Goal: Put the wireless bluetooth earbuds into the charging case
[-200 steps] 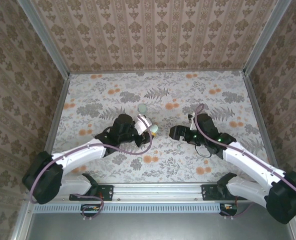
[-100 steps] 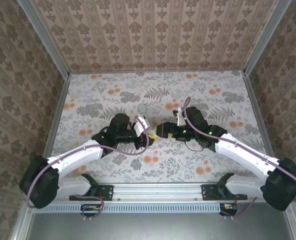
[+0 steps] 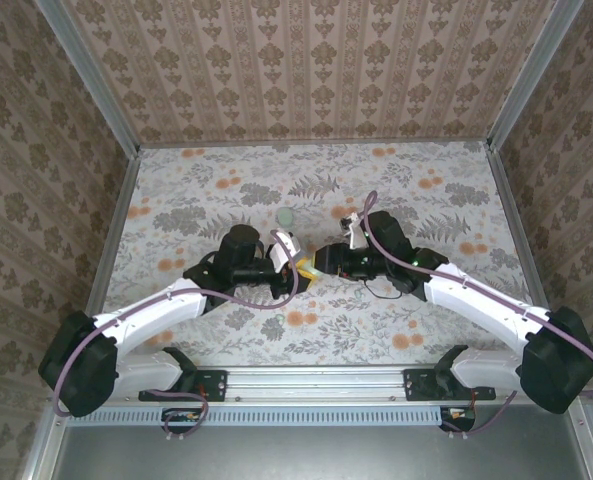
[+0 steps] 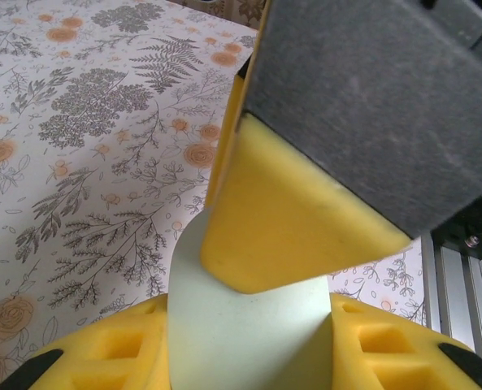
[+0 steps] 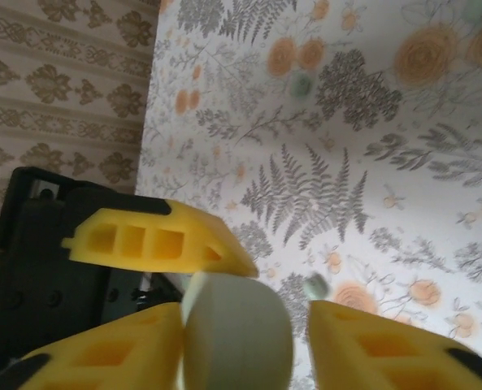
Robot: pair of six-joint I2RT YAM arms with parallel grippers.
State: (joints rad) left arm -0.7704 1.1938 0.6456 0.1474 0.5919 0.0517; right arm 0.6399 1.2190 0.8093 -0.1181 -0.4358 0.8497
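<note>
My left gripper [image 4: 249, 357] is shut on the pale green charging case [image 4: 241, 317], holding it above the table at mid-scene [image 3: 298, 262]. My right gripper [image 5: 245, 349] has its jaws round the same case [image 5: 236, 333]. The case touches the right gripper's left finger [image 5: 102, 353], and a narrow gap shows before the other finger [image 5: 387, 345]. One yellow right finger [image 4: 289, 227] lies across the case's top in the left wrist view. A pale green disc [image 3: 287, 216] lies on the table behind the grippers. A small pale green piece [image 5: 314, 285] lies on the table just beyond the case.
The floral table cover [image 3: 426, 200] stretches to patterned walls on three sides. Both arms meet at the middle [image 3: 311, 265], with a metal rail [image 3: 306, 380] along the near edge. Open table lies at the back and to both sides.
My right arm has swung left from a spot apart to the case held by the left gripper, and its jaws have narrowed round the case. The left gripper stayed shut on the case.
</note>
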